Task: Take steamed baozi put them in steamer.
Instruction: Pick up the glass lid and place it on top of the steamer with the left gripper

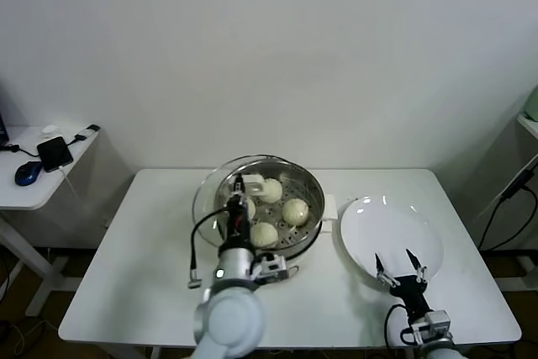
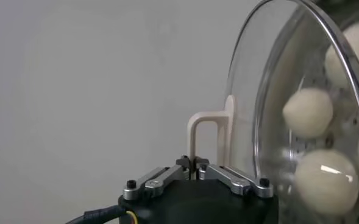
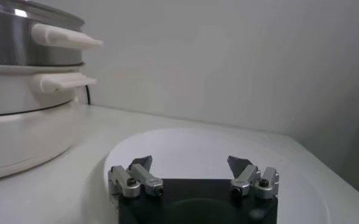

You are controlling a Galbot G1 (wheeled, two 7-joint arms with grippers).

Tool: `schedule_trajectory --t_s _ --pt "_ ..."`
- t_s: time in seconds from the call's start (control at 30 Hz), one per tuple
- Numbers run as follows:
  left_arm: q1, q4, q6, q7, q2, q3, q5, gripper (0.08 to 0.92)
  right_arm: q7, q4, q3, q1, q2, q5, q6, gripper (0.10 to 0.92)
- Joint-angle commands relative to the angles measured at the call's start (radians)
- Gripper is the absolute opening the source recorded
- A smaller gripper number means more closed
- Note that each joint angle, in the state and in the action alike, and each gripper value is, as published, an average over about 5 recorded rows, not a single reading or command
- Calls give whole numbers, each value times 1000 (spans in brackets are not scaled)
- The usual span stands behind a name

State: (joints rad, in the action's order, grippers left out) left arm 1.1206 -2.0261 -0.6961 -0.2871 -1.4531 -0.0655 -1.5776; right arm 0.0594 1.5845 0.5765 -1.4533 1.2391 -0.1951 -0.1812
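Note:
The steel steamer (image 1: 316, 201) stands at the table's middle on its white base (image 3: 21, 137). Several cream-white baozi lie on its perforated tray: one at the back (image 1: 271, 189), one at the right (image 1: 295, 210), one at the front (image 1: 264, 234), and one partly hidden behind my left arm. My left gripper (image 1: 243, 184) is shut on the white handle (image 2: 206, 129) of the round glass lid (image 2: 258, 91), which is held tilted over the pot's left side. Baozi (image 2: 308, 112) show through the glass. My right gripper (image 1: 393, 260) is open and empty over the white plate's near edge (image 3: 191, 164).
The flat white plate (image 1: 387, 223) lies right of the steamer, bare. The steamer's white side handles (image 3: 66, 38) point toward the plate. A small side table (image 1: 42, 176) at the far left holds a mouse and a black device. White wall behind.

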Motion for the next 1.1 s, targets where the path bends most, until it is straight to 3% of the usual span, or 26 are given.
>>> schedule_trajectory --t_s 0.03,0.27,0.53,1.1 --pt "-48 94 -44 -50 -138 -133 -139 132 -6 -16 2 -14 7 -10 -29 823" --pt "-83 191 -47 -28 -170 -120 -137 132 -19 -16 3 -20 13 -26 -46 823" --pt "-100 261 -43 4 -152 -90 -137 132 -40 -13 3 -12 24 -40 -69 823" --pt "-112 302 -35 46 -124 -37 -122 132 -47 -13 4 -6 37 -20 -79 823"
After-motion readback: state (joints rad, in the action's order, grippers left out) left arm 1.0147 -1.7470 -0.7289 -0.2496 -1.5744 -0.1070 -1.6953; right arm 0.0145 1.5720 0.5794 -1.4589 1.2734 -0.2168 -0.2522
